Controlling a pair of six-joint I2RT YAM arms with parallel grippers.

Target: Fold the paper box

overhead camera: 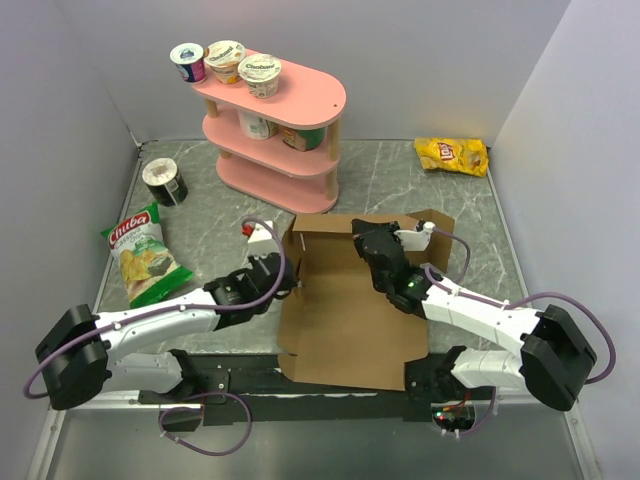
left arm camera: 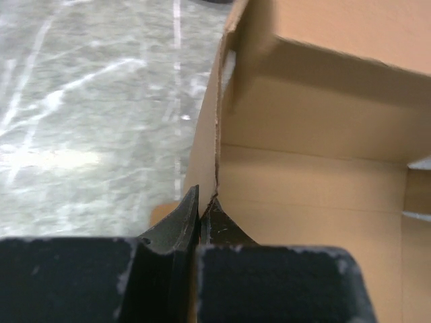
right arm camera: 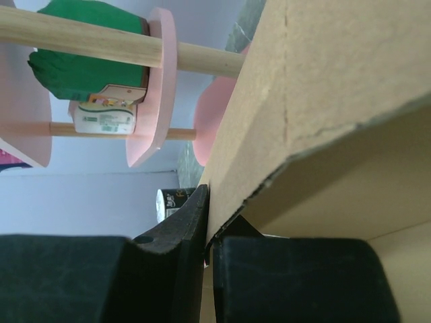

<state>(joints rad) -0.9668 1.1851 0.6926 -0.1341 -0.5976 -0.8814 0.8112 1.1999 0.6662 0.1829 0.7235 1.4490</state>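
Gripping plain brown cardboard paper box [overhead camera: 345,330] at near-edge middle of grey marbled surface [overhead camera: 400,180]: black left gripper [left arm camera: 201,202] clamped on left wall, right gripper [right arm camera: 207,205] clamped on far wall. Likely risks: corner crease tearing under opposed pulls; thin wall slipping out.

Shelf [overhead camera: 275,130] behind paper box [overhead camera: 345,320], chip bag [overhead camera: 143,255] left.

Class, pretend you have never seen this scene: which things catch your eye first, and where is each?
The brown paper box lies half-folded mid-table, the left gripper pinching its left wall and the right gripper its far wall. Behind it stands a pink shelf bearing yoghurt cups; a green crisp bag lies left.
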